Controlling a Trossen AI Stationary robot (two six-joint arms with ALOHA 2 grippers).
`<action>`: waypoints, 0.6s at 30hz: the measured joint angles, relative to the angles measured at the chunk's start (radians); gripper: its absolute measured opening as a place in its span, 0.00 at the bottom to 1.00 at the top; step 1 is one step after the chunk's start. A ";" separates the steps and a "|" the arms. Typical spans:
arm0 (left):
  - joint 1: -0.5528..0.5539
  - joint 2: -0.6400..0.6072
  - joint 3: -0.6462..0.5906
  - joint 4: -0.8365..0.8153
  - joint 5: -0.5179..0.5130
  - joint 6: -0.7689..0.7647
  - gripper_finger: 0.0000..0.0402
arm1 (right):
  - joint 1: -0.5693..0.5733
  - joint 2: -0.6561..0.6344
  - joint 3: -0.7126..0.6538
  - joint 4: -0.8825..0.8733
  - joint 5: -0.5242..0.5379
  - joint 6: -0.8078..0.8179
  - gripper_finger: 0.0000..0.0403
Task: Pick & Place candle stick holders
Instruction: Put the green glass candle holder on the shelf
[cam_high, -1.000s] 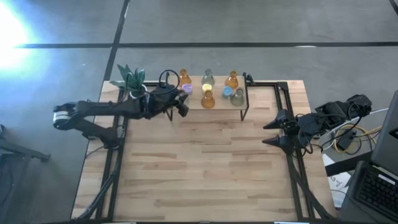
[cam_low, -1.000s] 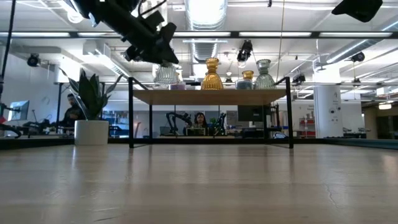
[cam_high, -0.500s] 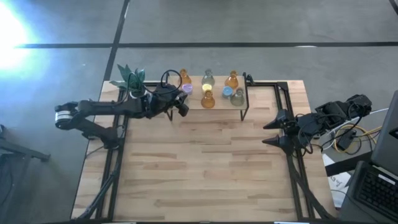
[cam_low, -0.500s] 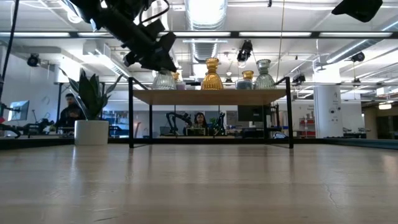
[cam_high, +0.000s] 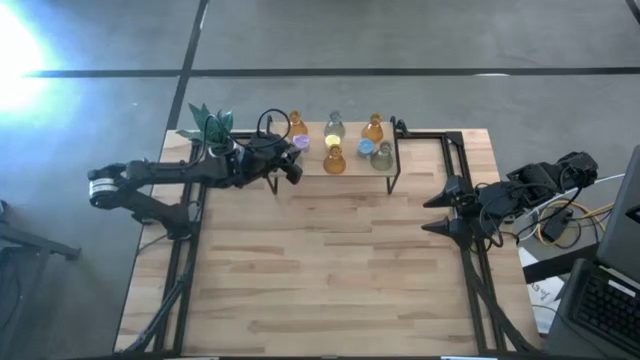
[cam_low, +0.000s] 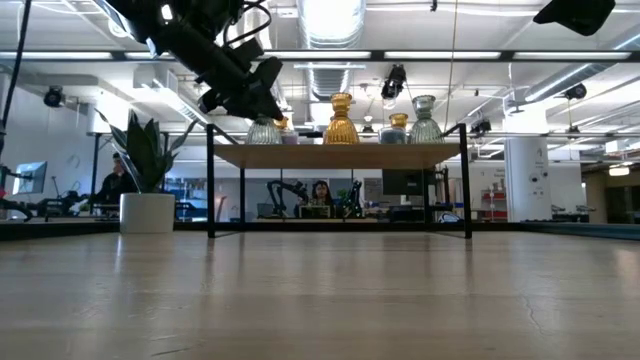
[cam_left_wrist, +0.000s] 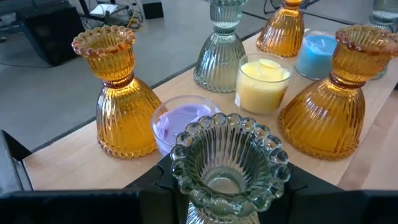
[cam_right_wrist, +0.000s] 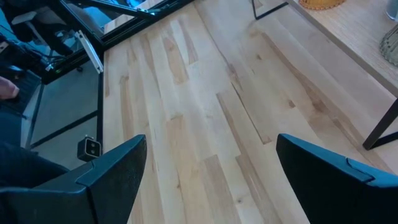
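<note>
A small wooden shelf on black legs stands at the table's far side. On it are amber holders, two grey-green holders, and yellow, purple and blue jars. My left gripper is at the shelf's left front corner, shut on another grey-green ribbed glass holder. My right gripper is open and empty at the table's right edge. My left gripper pinches the grey-green holder between its two fingers, just below the beaded rim at the neck. The arm comes from the table's left, slanting down. The holder stands upright at the shelf top's left end; whether its base touches the shelf I cannot tell.
A green plant in a white pot stands just left of the shelf, close beside my left arm. The black frame rail runs along the table's sides. Bare wooden table lies in front of the shelf.
My left gripper has gone down toward the shelf top with the grey-green holder, which stays upright and now sits lower, level with the other holders' bases.
</note>
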 joint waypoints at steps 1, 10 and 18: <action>0.002 0.000 0.000 0.000 0.002 0.000 0.33 | 0.000 0.000 0.000 0.000 0.000 0.000 0.88; 0.006 0.000 0.000 -0.002 0.021 -0.002 0.41 | 0.000 0.000 0.000 0.000 0.000 0.000 0.88; 0.006 0.000 -0.001 -0.001 0.028 -0.002 0.43 | 0.000 0.000 0.000 0.000 0.000 0.000 0.88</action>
